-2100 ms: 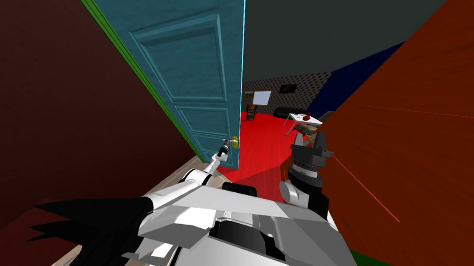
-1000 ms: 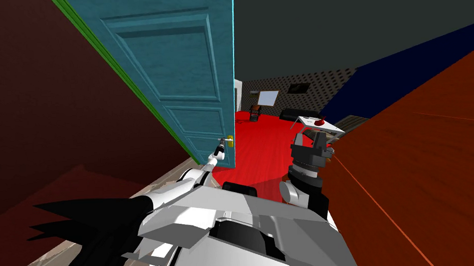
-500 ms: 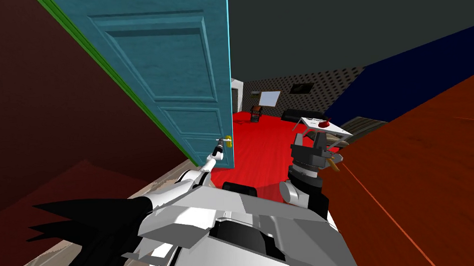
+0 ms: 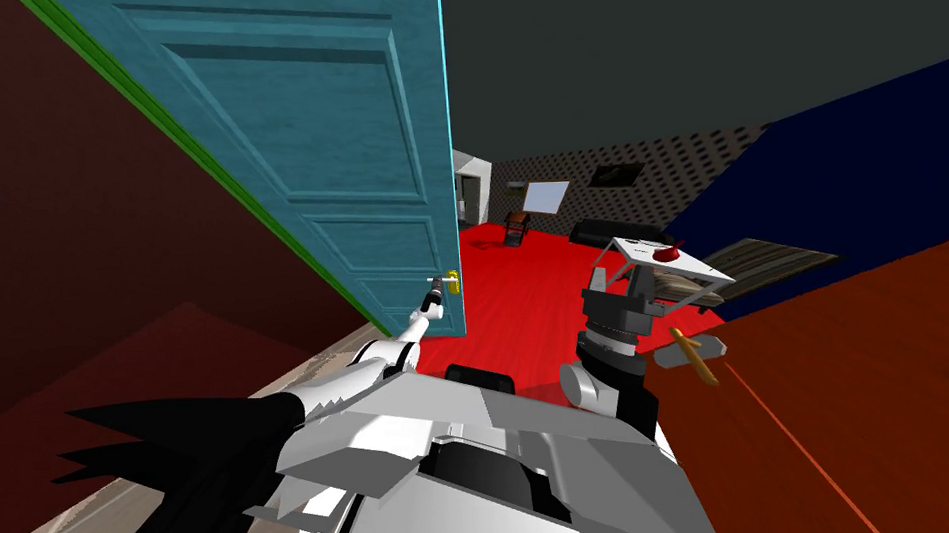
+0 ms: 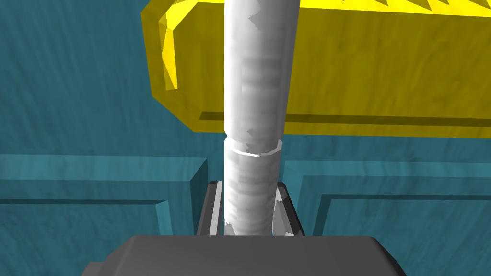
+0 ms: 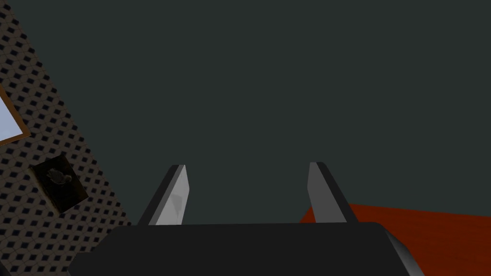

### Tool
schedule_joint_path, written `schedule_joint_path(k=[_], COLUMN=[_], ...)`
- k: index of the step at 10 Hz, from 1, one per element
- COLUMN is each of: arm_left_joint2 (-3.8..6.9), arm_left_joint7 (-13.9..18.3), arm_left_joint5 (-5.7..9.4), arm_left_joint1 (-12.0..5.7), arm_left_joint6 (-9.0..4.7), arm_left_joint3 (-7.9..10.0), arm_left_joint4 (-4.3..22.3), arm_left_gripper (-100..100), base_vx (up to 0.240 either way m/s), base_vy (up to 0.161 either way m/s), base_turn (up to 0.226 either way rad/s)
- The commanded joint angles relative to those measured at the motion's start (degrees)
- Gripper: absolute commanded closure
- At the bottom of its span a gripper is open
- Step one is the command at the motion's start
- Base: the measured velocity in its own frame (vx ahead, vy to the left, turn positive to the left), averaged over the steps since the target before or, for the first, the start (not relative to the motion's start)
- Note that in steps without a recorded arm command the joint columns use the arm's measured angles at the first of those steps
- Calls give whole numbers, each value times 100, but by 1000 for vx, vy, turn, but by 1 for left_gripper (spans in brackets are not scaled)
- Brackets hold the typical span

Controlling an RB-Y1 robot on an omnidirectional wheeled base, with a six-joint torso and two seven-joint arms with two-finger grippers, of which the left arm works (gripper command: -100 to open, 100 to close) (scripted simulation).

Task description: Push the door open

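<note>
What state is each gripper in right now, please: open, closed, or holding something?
Left gripper: closed on the white door handle.
Right gripper: open, holding nothing.

The door (image 4: 358, 163) stands ahead on my left, hung from the frame (image 4: 208, 160) along its left side, its free edge toward the middle. Low on that edge sits the handle (image 5: 254, 96), in front of its backplate (image 5: 383, 72) and between the fingers of the left claw (image 5: 248, 187) (they press its sides). Right of the door, the floor (image 4: 533, 286) runs back into a room. There a worktop (image 4: 703, 266) with a small object (image 4: 665, 253) on it stands beyond the right claw (image 6: 248, 166). A wall (image 4: 868, 381) lies along my right.
</note>
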Motion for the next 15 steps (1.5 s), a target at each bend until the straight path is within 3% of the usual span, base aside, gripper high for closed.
schedule_joint_path(k=[1,4,15], arm_left_joint2=[39,80,338], arm_left_joint7=[-5,-35,-246], arm_left_joint5=[29,51,268], arm_left_joint1=[-48,27,105], arm_left_joint6=[-65,-35,-72], arm_left_joint3=[63,143,751], arm_left_joint4=[85,26,74], arm_left_gripper=[100,100,100], base_vx=[174,130,181], base_vy=[-110,-62,-73], base_turn=[70,47,57])
